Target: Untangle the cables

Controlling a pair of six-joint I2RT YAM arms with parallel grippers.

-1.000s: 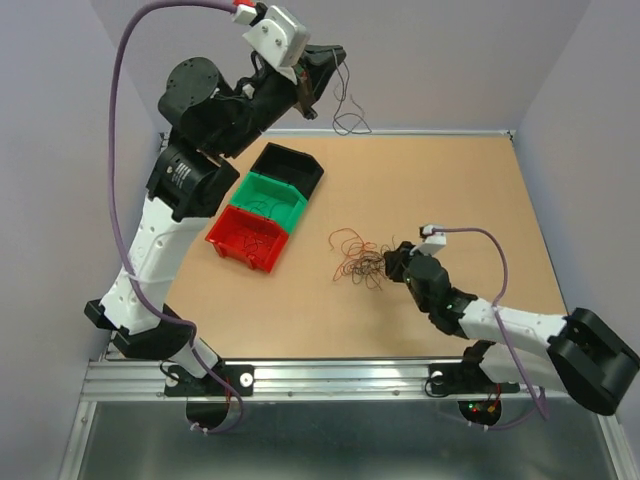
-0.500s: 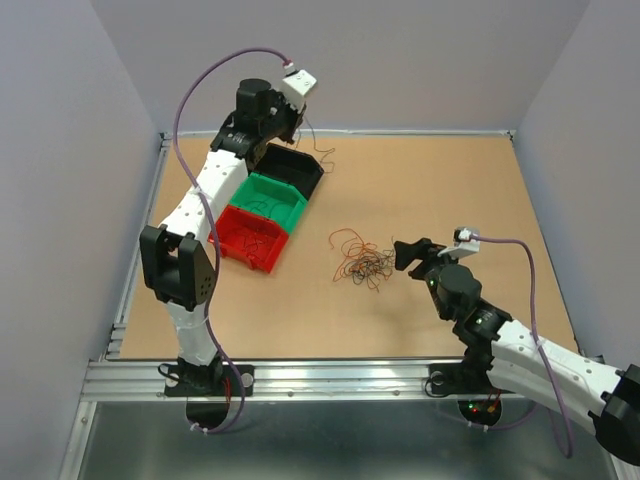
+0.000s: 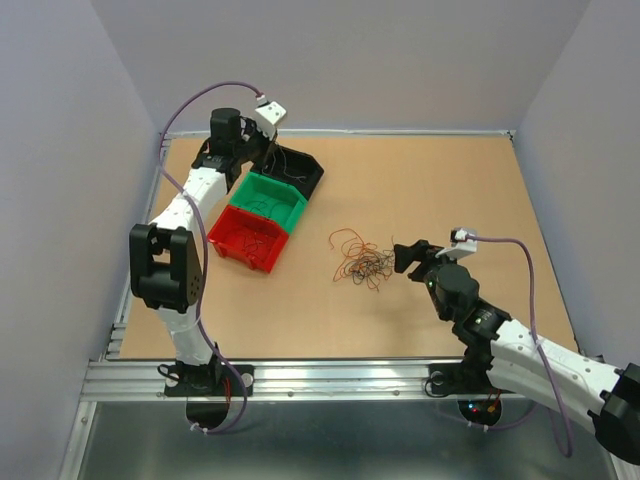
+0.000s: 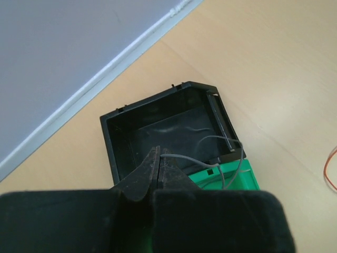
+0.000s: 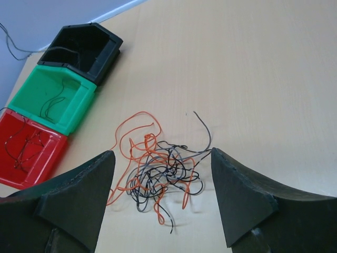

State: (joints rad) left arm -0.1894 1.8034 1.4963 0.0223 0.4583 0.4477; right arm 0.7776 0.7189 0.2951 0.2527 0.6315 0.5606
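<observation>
The cables (image 3: 360, 262) lie in a loose bunch of orange, black and grey wires on the table's middle; the bunch also shows in the right wrist view (image 5: 158, 168). My right gripper (image 3: 410, 255) is open and empty just right of the bunch, and its jaws (image 5: 161, 153) stand wide, pointing almost level toward the bunch, well above the table. My left gripper (image 3: 262, 150) is over the black bin (image 3: 310, 165). It (image 4: 159, 155) is shut on a thin grey wire (image 4: 195, 159) that loops over the black bin (image 4: 113, 153) and its near edge.
Three bins stand in a row at the left: black, green (image 3: 285, 218) and red (image 3: 262, 258). The green bin (image 5: 31, 87) and the red bin (image 5: 52, 158) hold a few thin wires. The back wall rises just behind the black bin.
My left arm has swung down from high near the back wall, carrying the grey wire to the black bin. My right gripper drew back slightly from the bunch earlier and is now still.
</observation>
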